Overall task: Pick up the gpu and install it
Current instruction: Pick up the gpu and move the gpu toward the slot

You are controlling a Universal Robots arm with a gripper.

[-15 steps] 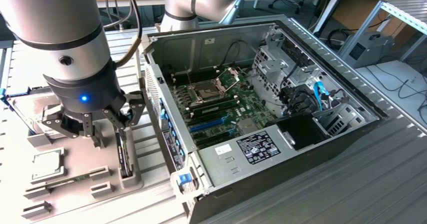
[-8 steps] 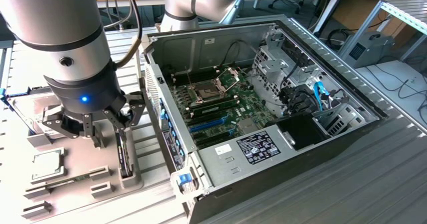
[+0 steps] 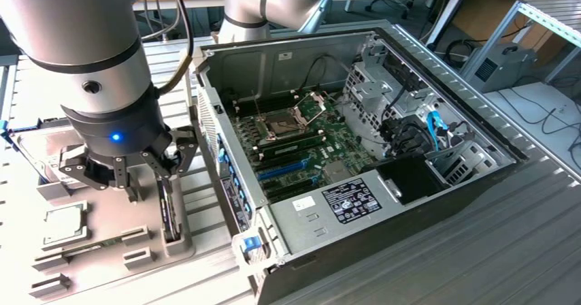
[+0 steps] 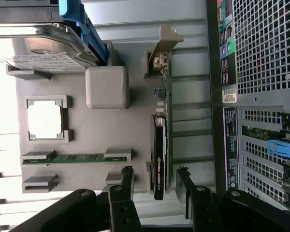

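Beside the open computer case (image 3: 272, 63), on edge in a grey holder (image 4: 111, 135): gpu (image 4: 160, 145), stiff, light, likely fragile, best pinched across its flat faces; tool (image 4: 155, 175) spread wide, straddling it, seemingly not yet touching.

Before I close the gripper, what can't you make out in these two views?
- gpu: exterior view, one end hidden behind the gripper.
- hard drive: wrist view, cut off by the picture's edge.
- blue expansion slots: exterior view, too small to tell whether they are free.
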